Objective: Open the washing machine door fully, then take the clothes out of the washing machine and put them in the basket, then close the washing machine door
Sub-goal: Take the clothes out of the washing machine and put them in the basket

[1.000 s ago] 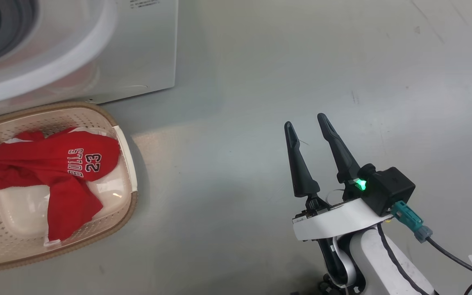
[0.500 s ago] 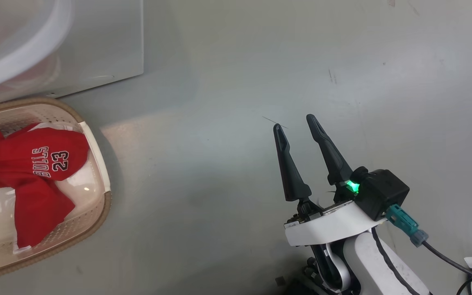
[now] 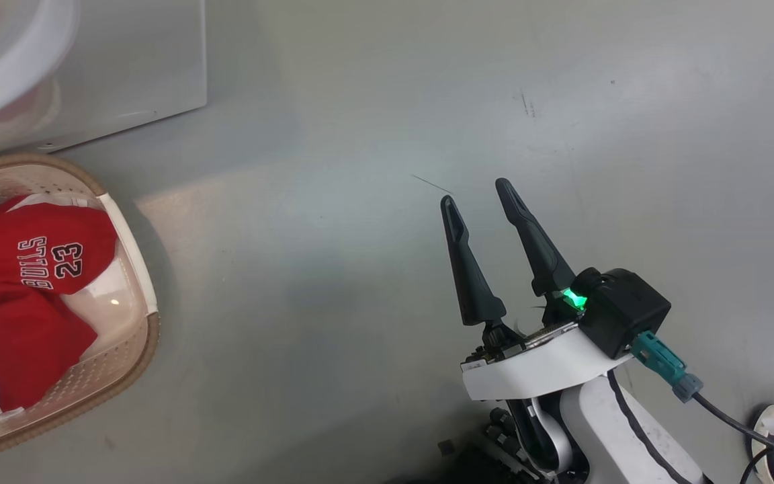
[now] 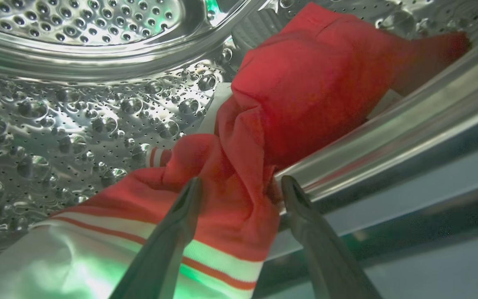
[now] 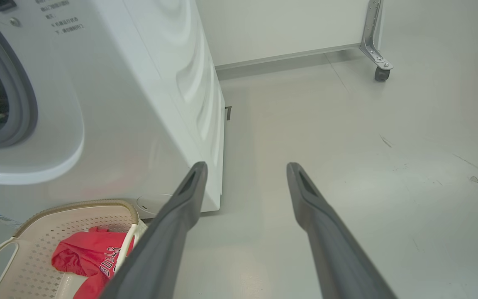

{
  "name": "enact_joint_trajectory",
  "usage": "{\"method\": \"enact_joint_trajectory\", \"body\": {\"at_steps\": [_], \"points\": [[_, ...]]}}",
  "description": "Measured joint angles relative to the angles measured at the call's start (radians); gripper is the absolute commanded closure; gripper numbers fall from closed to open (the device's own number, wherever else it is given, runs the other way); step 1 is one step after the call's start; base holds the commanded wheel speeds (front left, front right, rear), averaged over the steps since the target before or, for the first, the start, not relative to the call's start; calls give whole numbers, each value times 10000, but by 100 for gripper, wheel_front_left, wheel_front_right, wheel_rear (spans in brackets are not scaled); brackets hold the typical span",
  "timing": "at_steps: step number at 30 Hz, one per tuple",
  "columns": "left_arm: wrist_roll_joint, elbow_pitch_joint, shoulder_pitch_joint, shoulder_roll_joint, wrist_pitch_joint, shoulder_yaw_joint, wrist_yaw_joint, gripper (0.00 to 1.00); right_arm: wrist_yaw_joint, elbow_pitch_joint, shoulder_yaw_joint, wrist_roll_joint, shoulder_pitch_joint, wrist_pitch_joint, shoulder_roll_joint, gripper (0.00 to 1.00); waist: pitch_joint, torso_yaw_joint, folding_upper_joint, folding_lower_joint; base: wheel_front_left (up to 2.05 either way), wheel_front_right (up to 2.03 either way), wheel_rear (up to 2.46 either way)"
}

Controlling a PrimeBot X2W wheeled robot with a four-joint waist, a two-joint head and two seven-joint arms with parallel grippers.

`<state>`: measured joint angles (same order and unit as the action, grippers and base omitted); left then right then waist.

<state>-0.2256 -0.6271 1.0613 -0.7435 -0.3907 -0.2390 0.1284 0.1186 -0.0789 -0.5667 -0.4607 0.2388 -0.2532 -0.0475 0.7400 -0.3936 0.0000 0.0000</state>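
In the left wrist view a red garment [image 4: 305, 83] with white striped trim lies in the perforated steel drum [image 4: 77, 124] of the washing machine. My left gripper [image 4: 240, 187] is open, its fingers on either side of a bunched fold of that cloth at the drum's lip. The white washing machine [image 3: 125, 67] fills the head view's upper left. The cream basket [image 3: 148, 336] stands on the floor before it, holding a red "BULLS 23" jersey [image 3: 24, 255]. My right gripper [image 3: 475, 193] hovers open and empty over bare floor, well right of the basket. The washing machine door is out of view.
The right wrist view looks past the open right gripper [image 5: 246, 166] to the machine's side [image 5: 139, 104], the basket [image 5: 77, 205] and jersey [image 5: 85, 253]. A castered metal frame leg [image 5: 382, 74] stands by the far wall. A cable [image 3: 729, 420] trails from my right wrist.
The head camera has turned, so the machine and basket have slid leftward in the picture. The right gripper stays open at about the same place in the view.
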Motion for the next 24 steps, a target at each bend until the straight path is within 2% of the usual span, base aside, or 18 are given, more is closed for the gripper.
{"method": "enact_joint_trajectory", "body": {"at_steps": [10,11,12,24], "points": [[-40,-508,422,-67,-128,138,0,0,2,-58,-100,0,9,0,2,0,115,-58,0,0,0,0,0],[-96,-581,467,-40,-130,188,0,60,4,-58,-102,0,12,0,2,0,123,-60,0,0,0,0,0],[-198,-663,534,2,-128,221,0,100,6,-58,-102,0,34,0,2,0,136,-60,0,0,0,0,0],[-290,-1026,770,161,201,180,0,100,75,-27,19,0,185,0,2,0,87,17,0,0,0,0,0]]}}
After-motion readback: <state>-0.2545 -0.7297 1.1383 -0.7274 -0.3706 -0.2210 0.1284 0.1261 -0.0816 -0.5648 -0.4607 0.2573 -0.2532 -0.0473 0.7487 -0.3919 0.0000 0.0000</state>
